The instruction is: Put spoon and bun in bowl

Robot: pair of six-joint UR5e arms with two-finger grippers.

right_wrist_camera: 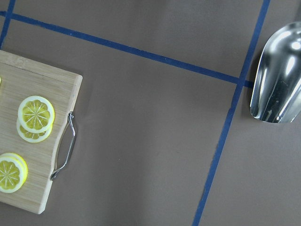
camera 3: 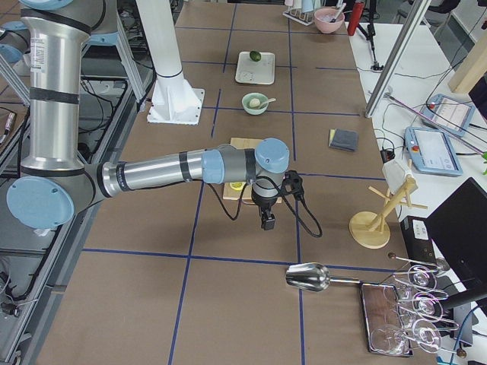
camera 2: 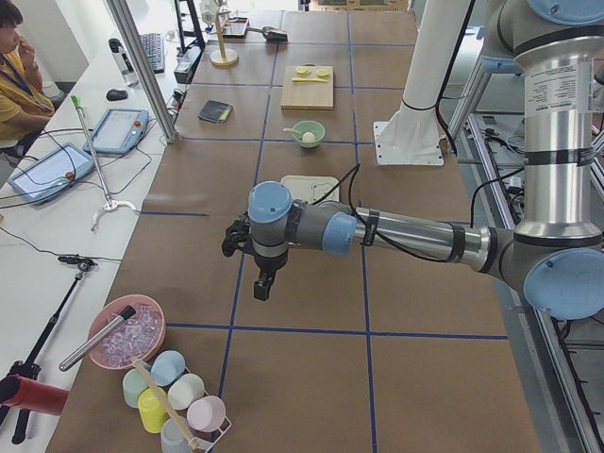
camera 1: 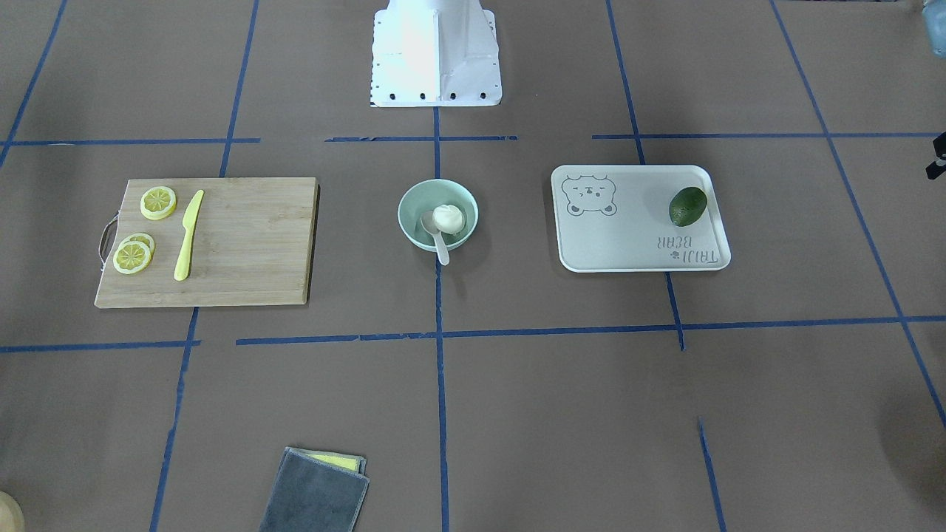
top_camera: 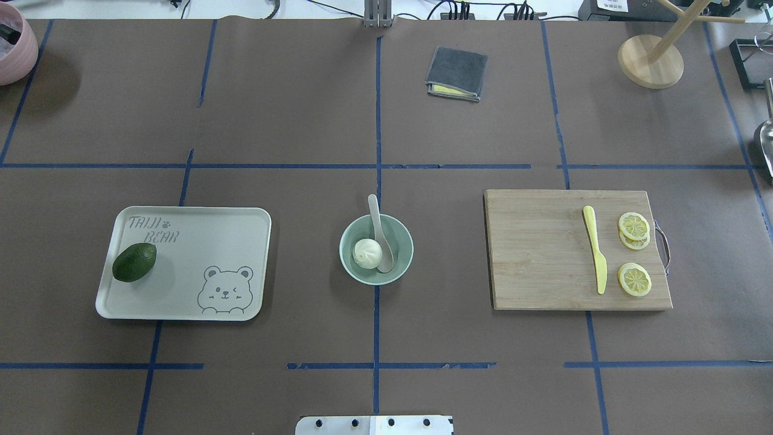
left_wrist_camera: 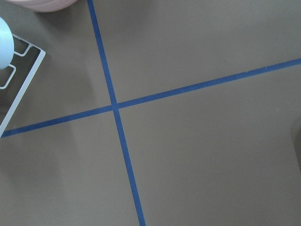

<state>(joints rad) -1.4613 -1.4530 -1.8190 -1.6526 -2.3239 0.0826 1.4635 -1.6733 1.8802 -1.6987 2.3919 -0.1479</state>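
Note:
The mint-green bowl [camera 1: 409, 210] stands at the table's middle, and also shows in the overhead view [top_camera: 403, 241]. The white bun [camera 1: 448, 218] [top_camera: 366, 252] lies inside it. The beige spoon [camera 1: 441, 249] [top_camera: 374, 211] rests in the bowl beside the bun, with its handle sticking out over the rim. My left gripper [camera 2: 261, 283] hangs over bare table far off at the left end. My right gripper [camera 3: 268, 223] hangs past the cutting board at the right end. Both show only in the side views, and they are open.
A white bear tray [top_camera: 229, 241] holds a dark green avocado [top_camera: 134, 262]. A wooden cutting board [top_camera: 537, 254] carries a yellow knife [top_camera: 595, 257] and lemon slices [top_camera: 634, 280]. A grey cloth [top_camera: 457, 74], a metal scoop [right_wrist_camera: 277, 80], a wooden stand [top_camera: 650, 60] and a pink bowl [top_camera: 15, 45] sit at the edges.

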